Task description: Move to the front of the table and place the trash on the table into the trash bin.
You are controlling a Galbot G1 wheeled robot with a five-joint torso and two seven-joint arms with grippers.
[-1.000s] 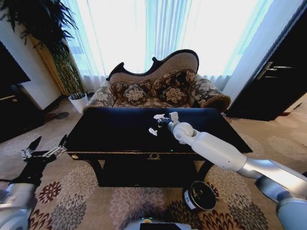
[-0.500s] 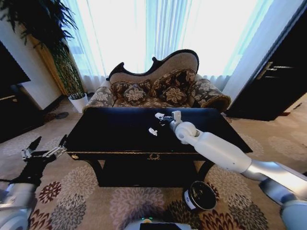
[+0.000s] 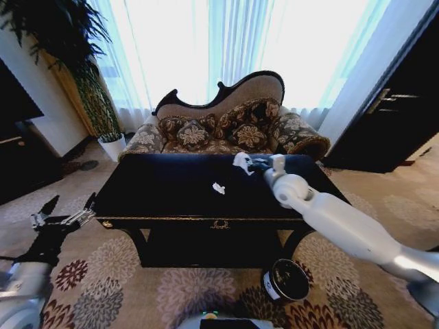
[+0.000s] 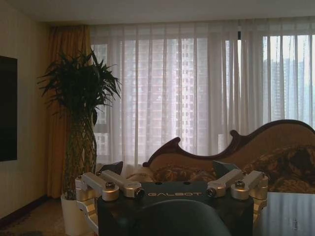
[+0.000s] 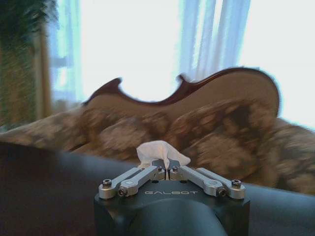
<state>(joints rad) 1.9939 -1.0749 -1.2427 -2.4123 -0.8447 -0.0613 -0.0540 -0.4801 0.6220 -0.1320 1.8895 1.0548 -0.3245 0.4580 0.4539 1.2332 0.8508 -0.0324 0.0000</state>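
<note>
The glossy black table [image 3: 151,186] stands before me. My right gripper [image 3: 251,164] hovers over its far right part, shut on a crumpled white paper wad [image 3: 241,161]. In the right wrist view the wad [image 5: 160,152] pokes up from between the closed fingertips of the gripper [image 5: 165,170]. A smaller white scrap [image 3: 218,188] of trash lies on the tabletop near the middle. The black trash bin [image 3: 285,279] with a white label sits on the carpet below the table's front right. My left gripper [image 3: 65,213] is parked low at the left, open and holding nothing, as the left wrist view [image 4: 174,192] confirms.
A patterned sofa [image 3: 226,127] stands right behind the table. A tall potted plant [image 3: 86,82] is at the back left and a dark door [image 3: 398,116] at the right. Flowered carpet [image 3: 192,288] lies between me and the table.
My right gripper has carried the paper wad to the right and slightly back, away from the small scrap. The left arm has stayed still.
</note>
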